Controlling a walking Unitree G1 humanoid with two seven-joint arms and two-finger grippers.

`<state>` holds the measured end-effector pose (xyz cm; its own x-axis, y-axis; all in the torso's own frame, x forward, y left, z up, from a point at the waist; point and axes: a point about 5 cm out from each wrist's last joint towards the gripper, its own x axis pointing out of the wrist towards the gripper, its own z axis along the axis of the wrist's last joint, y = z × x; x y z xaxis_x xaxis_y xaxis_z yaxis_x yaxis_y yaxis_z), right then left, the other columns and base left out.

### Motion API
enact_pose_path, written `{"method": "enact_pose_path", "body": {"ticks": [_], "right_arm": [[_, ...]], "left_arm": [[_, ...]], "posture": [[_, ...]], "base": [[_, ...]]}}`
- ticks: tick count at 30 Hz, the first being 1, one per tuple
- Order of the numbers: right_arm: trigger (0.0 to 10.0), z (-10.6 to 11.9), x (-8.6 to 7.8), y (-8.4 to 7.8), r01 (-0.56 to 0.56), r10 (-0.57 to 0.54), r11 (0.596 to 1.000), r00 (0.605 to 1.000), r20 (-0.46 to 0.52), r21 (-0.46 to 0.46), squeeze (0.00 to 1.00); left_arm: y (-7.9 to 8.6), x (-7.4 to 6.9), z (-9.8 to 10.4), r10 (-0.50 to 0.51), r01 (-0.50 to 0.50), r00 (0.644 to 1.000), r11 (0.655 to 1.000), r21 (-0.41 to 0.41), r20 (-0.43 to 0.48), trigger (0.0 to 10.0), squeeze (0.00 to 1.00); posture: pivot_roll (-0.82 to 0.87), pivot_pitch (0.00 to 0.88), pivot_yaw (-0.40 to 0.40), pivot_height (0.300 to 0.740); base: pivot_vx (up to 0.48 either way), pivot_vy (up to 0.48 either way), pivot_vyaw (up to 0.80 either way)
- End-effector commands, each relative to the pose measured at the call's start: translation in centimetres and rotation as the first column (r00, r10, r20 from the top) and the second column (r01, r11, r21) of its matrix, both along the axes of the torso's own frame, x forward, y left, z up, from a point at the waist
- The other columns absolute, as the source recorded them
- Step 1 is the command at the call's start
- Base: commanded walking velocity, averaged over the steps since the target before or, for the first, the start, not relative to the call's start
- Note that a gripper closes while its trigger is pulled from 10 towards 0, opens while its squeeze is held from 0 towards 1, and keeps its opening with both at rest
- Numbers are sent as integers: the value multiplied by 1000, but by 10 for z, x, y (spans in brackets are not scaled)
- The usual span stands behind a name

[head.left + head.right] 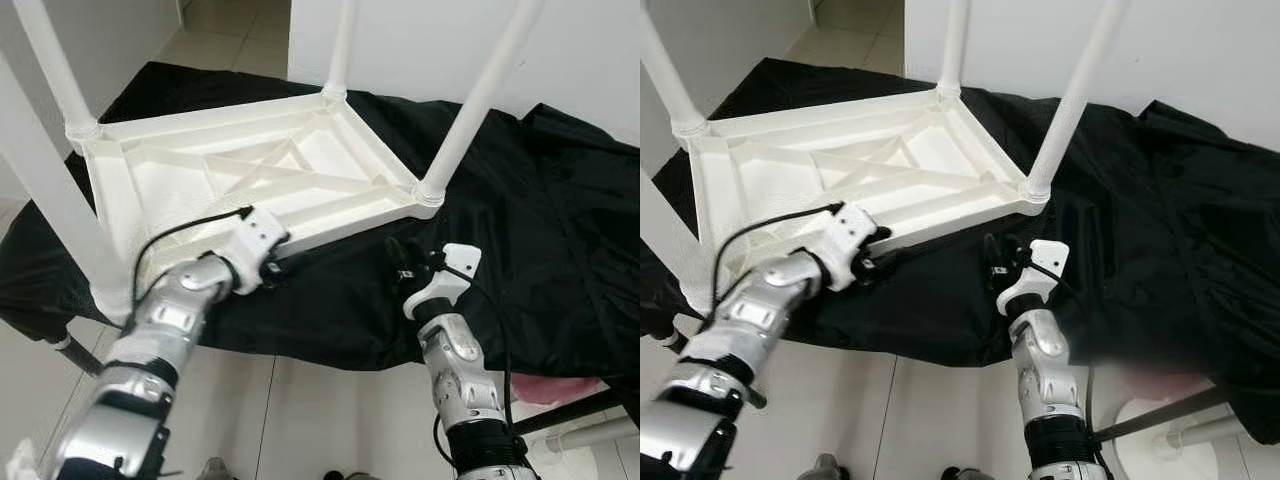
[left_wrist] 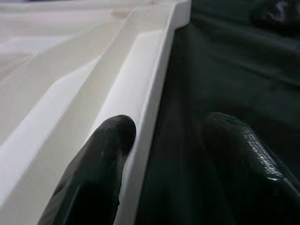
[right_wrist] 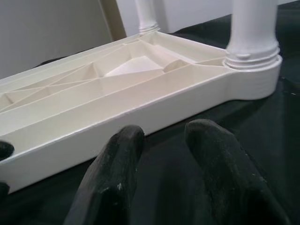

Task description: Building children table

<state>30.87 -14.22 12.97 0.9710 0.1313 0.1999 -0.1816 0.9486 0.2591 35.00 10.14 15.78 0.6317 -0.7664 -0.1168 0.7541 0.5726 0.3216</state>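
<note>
- One white table top [image 1: 250, 175], lying upside down.
- Four white legs stand up from its corners: far left [image 1: 55, 65], far right [image 1: 342, 45], near right [image 1: 480, 100], near left [image 1: 50, 200].
- One black cloth [image 1: 520, 220] under it.
- Two silver arms, one left gripper [image 1: 290, 262] and one right gripper [image 1: 400, 262], each with two black fingers.
- One pink thing [image 1: 560, 388] at the lower right, perhaps more; too blurred to count.
</note>
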Motion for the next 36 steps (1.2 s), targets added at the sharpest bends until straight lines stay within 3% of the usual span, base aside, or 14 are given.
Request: {"method": "enact_pose_path", "body": {"ticks": [1,7,13,14,16,20,27,30,34,36], "right_arm": [[10000,-6,-1,0,8,-8,1000,1000,-21,-3,0],[10000,-5,0,4,6,-6,1000,1000,-17,-3,0],[10000,-5,2,6,8,-8,1000,1000,-13,-13,0],[10000,-5,2,6,8,-8,1000,1000,-13,-13,0],[10000,-4,6,6,19,-19,999,1000,-9,-35,0],[10000,-3,13,5,48,-51,993,998,-22,-105,0],[10000,2,24,8,76,-82,984,996,-28,-160,0],[10000,4,28,12,74,-80,982,997,-24,-175,0],[10000,4,29,13,74,-79,981,997,-23,-180,0],[10000,4,32,14,71,-77,979,997,-24,-189,0]], "left_arm": [[-3,-4,0,-29,29,1000,1000,-11,-4,10000,0],[3,-11,23,0,8,999,988,-155,48,10000,0],[12,-23,30,48,-32,996,982,-187,82,10000,0],[12,-23,30,48,-32,996,982,-187,82,10000,0],[16,-36,32,77,-59,991,985,-164,105,10000,0],[16,-55,33,43,-30,991,994,-102,126,10000,0],[30,-75,34,7,-1,996,998,-67,87,10000,0],[48,-88,36,33,-29,997,998,-63,74,10000,0],[57,-96,37,43,-39,996,998,-54,73,10000,0],[79,-111,40,93,-89,995,991,-98,35,10000,0]], "posture": [[68,107,-73,740],[74,108,-70,740],[82,112,-75,740],[82,112,-75,740],[90,117,-81,740],[107,122,-96,740],[124,129,-109,740],[132,131,-118,740],[141,133,-125,740],[147,137,-127,740]], "base": [[0,0,0],[0,0,0],[0,0,0],[0,0,0],[0,0,0],[0,0,0],[0,0,0],[0,0,0],[0,0,0],[0,0,0]]}}
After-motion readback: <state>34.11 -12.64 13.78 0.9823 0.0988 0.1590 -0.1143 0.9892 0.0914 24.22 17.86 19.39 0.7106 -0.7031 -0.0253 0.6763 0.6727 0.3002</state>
